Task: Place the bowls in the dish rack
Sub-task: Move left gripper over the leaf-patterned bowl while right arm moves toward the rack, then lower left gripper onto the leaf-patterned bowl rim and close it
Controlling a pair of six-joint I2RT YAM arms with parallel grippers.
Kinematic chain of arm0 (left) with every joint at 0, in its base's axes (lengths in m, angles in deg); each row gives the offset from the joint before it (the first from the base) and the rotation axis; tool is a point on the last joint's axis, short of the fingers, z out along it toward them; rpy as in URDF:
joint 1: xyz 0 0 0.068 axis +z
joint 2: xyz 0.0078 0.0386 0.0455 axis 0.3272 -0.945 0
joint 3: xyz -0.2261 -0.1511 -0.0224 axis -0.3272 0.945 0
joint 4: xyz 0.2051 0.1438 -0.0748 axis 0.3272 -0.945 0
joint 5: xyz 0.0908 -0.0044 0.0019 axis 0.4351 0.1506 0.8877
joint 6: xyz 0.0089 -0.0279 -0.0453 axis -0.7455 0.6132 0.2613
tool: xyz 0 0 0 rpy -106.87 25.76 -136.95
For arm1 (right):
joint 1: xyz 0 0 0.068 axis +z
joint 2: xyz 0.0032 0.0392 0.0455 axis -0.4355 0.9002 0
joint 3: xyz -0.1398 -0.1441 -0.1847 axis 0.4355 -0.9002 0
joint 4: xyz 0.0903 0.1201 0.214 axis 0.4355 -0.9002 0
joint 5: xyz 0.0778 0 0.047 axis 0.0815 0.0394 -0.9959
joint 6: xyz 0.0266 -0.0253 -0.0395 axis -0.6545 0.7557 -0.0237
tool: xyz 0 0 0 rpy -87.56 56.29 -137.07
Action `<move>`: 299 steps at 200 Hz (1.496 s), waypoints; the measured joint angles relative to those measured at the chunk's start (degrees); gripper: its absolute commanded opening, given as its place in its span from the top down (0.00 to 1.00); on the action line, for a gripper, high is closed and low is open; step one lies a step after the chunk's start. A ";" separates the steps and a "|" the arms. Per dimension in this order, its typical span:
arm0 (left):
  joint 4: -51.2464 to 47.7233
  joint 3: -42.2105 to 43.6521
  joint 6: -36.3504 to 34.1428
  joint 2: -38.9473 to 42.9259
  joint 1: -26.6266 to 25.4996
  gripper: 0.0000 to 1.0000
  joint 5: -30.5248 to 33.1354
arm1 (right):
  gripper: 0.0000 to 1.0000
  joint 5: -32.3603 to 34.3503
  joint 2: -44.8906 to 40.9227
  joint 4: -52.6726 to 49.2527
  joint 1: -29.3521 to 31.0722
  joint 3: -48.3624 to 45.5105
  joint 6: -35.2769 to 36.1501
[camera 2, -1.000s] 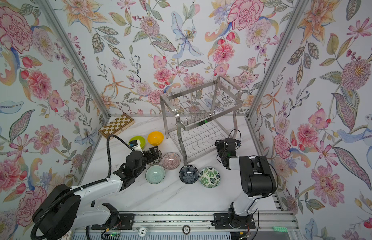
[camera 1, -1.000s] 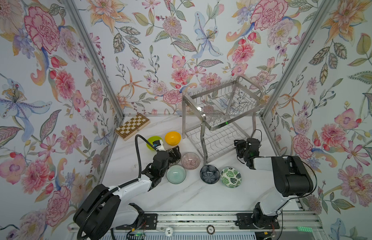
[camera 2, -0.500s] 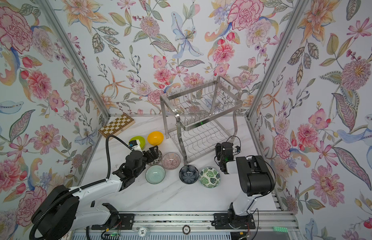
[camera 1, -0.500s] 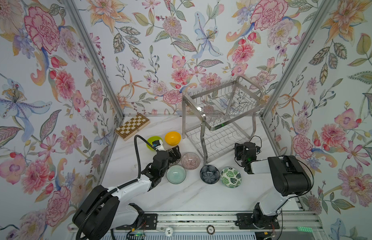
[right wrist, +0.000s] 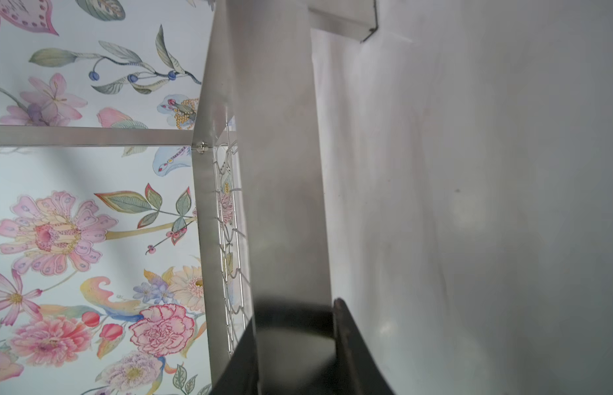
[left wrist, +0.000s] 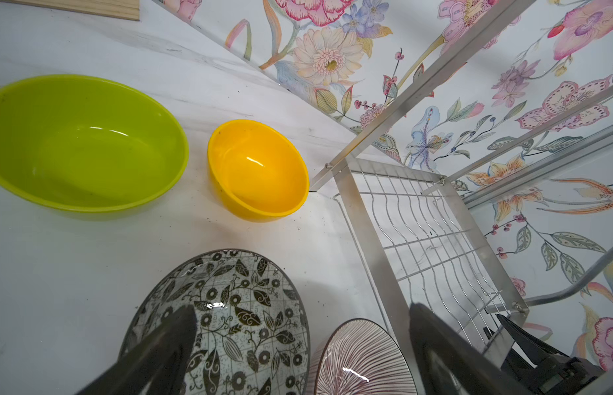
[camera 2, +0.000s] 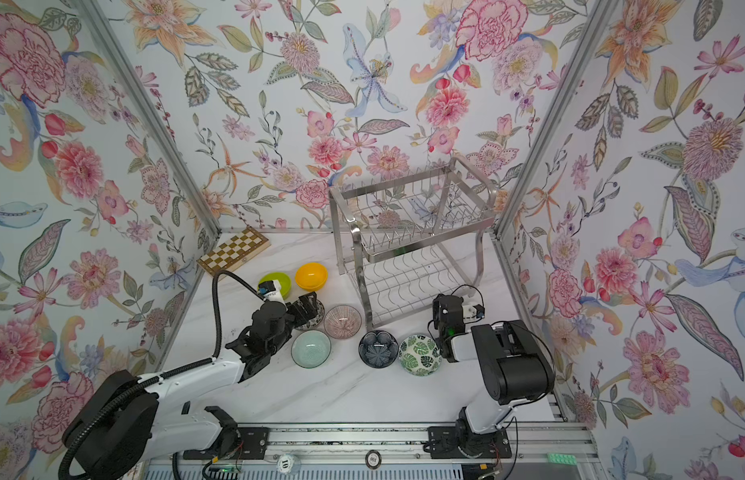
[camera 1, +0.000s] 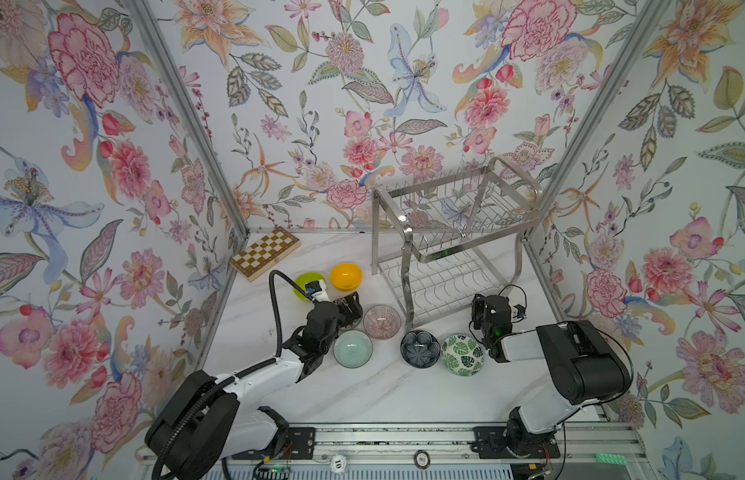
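The left claw, spread wide, hangs directly over the black-and-white patterned bowl standing mid-bench just left of the dish rack, while the right claw pinches the rack's flat lower front rail.

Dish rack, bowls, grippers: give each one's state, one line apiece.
dish rack, standing, both tiers empty.
lime bowl, upright on table.
orange bowl, upright.
mint bowl, upright.
pink-striped bowl, upright.
navy bowl, upright.
leaf bowl, upright.
black-and-white bowl, upright, ungripped.
left gripper, open, one finger over black-and-white bowl.
right gripper, shut on dish rack's lower front rail.
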 measured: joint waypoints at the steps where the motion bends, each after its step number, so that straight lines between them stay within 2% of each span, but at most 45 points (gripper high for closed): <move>1: 0.00 0.00 0.00 0.00 0.00 0.01 0.00 | 0.87 0.11 -0.09 -0.09 0.02 0.00 -0.13; 60: 0.02 0.00 0.66 -0.17 0.00 0.01 -0.44 | 0.86 6.84 -1.49 -9.11 2.58 3.21 -6.84; 132: -1.46 0.00 0.76 0.22 0.00 0.01 -0.55 | 0.85 13.94 6.69 -14.84 7.48 14.29 -14.71; 172: -2.95 0.04 -0.11 2.23 0.00 0.01 0.13 | 0.84 14.12 8.72 -15.85 8.96 17.18 -14.93; 208: -3.30 0.31 -0.85 2.78 0.00 0.01 0.90 | 0.83 13.92 8.57 -17.70 8.87 17.99 -11.93; 299: -3.78 0.28 -1.53 1.29 0.00 0.01 1.60 | 0.82 9.84 3.72 -24.39 7.91 16.48 -8.20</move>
